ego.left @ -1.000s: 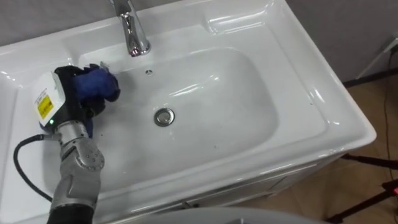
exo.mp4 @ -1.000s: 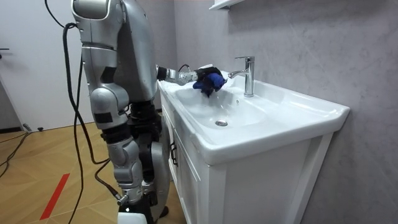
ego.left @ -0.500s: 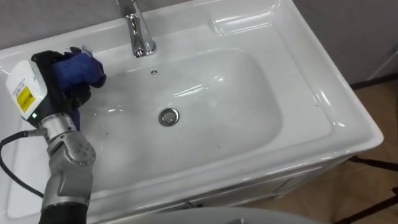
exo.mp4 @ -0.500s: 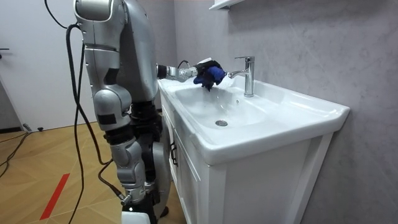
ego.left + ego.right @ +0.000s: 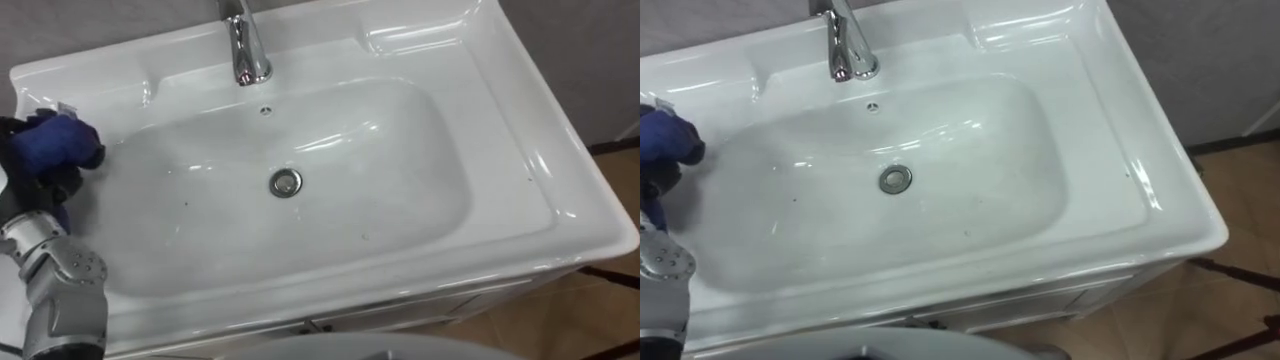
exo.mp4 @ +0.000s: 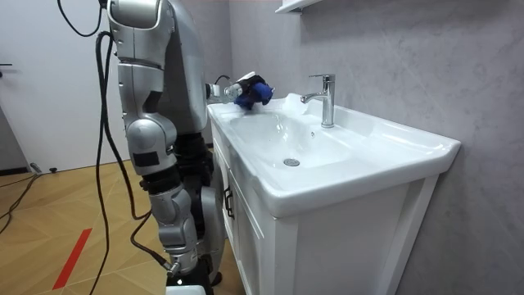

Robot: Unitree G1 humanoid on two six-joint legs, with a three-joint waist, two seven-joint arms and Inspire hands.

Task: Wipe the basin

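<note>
Left eye view, far left edge: left hand (image 5: pixel 42 186), fingers clamped on a blue cloth (image 5: pixel 58 142) bunched into a wad. Held over the left ledge of the white counter (image 5: pixel 120 85), right at the lip of the basin (image 5: pixel 430 200). Contact with the porcelain not readable from above.

Right of the fingers, close by: the basin's bowl, smooth and white, a few dark specks on its floor. Drain (image 5: pixel 286 182) at mid-bowl, well right of the fingers and a little nearer the robot. Small overflow hole (image 5: pixel 265 110) on the back wall, beyond the drain. Chrome faucet (image 5: pixel 245 50) on the back ledge, right of the fingers and farther from the robot, well apart from the cloth, spout over the bowl. Farther right again, wide flat rim out to the counter's right end, wood floor (image 5: pixel 620 190) past it.

Room view, left to right: wood floor with a red strip (image 6: pixel 72 256). Robot upright at the front of the white cabinet (image 6: pixel 246 238), left arm reaching out over the counter. Cloth in the fingers there too, apparently just clear of the counter's end, though hard to be sure. Faucet to the right of the fingers, at about their height. Grey wall (image 6: pixel 393 57) behind.
</note>
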